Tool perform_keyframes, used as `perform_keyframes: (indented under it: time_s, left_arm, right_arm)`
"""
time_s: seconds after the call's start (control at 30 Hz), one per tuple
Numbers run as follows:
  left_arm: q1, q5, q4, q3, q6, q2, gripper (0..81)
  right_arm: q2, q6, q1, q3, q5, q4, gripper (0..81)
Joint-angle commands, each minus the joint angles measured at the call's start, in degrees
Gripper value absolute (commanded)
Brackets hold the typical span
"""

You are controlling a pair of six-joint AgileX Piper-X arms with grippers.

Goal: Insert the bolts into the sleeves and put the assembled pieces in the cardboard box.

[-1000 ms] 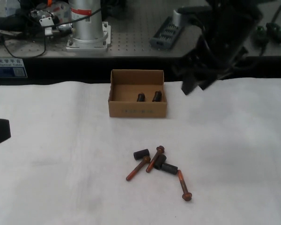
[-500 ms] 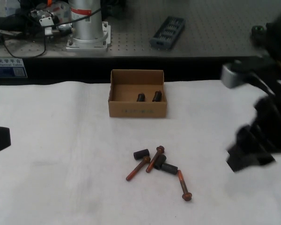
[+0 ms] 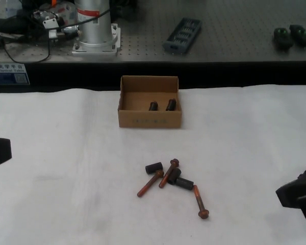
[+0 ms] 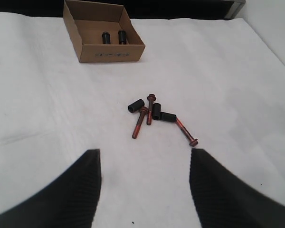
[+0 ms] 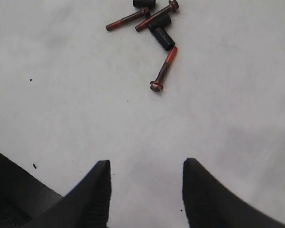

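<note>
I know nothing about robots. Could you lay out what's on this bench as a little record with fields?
Surface: white cloth
Container: cardboard box, open on top, at the far side of the cloth
In the box: two dark pieces, side by side
Loose parts: three bolts and three sleeves, in one cluster nearer the arms
Arms: left pincer open, holding nothing; right pincer open, holding nothing

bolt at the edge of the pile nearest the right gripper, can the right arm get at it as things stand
Probably yes. The right gripper is open and faces the bolt across bare cloth, with nothing between. Only its far tip lies close to a sleeve.
</note>
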Motion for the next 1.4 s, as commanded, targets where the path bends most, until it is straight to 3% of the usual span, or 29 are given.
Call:
perform_keyframes:
  time_s: [0.0,0.17,0.37,0.8,1.1,1.27,1.37]
  left_arm:
    - [0.1,0.0,0.1,-0.3,1.0,0.0,40.7]
    - [0.1,0.0,0.1,-0.3,1.0,0.0,40.7]
    - [0.1,0.0,0.1,-0.3,1.0,0.0,40.7]
    - [0.1,0.0,0.1,-0.3,1.0,0.0,40.7]
    - [0.1,0.0,0.1,-0.3,1.0,0.0,40.7]
    - [0.1,0.0,0.1,-0.3,1.0,0.0,40.7]
    - [0.1,0.0,0.1,-0.3,1.0,0.0,40.7]
  right_arm:
    - [0.6,0.1,0.1,0.1,-0.7,-1.0,35.8]
    - [7.8,-0.3,0.1,-0.2,-1.4,-4.5,35.8]
    - [18.8,6.2,0.3,-2.2,-5.3,-4.6,35.8]
    - [41.4,6.2,0.5,-10.9,-3.7,-7.2,35.8]
    - [46.6,9.1,0.5,-16.1,-3.7,-12.7,35.7]
    - [48.3,9.6,0.5,-16.4,-3.7,-14.5,28.1]
    - [49.1,9.6,0.5,-16.4,-3.7,-14.6,27.7]
